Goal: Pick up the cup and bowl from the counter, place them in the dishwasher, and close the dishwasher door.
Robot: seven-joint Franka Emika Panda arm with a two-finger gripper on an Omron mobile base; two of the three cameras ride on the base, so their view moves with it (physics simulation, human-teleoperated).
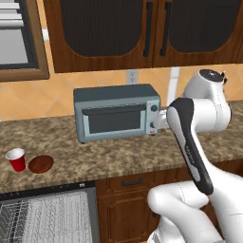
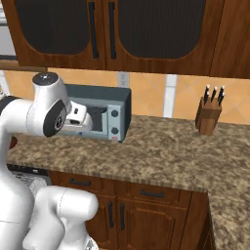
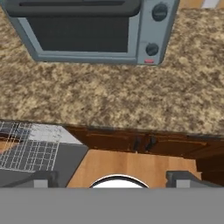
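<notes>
well left of the open, empty gripper [image 3: 112,179], cup [image 1: 16,159] sits beside bowl [image 1: 41,163].

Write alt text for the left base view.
A red cup and a brown bowl sit side by side on a granite counter, left of a grey toaster oven. Below them the dishwasher stands open, showing its white rack.

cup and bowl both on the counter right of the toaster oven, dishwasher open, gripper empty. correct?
One thing is off: the cup and bowl sit left of the toaster oven, not right of it, as the left base view shows. The rest holds: both are on the counter, the dishwasher is open with its rack showing, and the gripper is open and empty in the hand view.
</notes>
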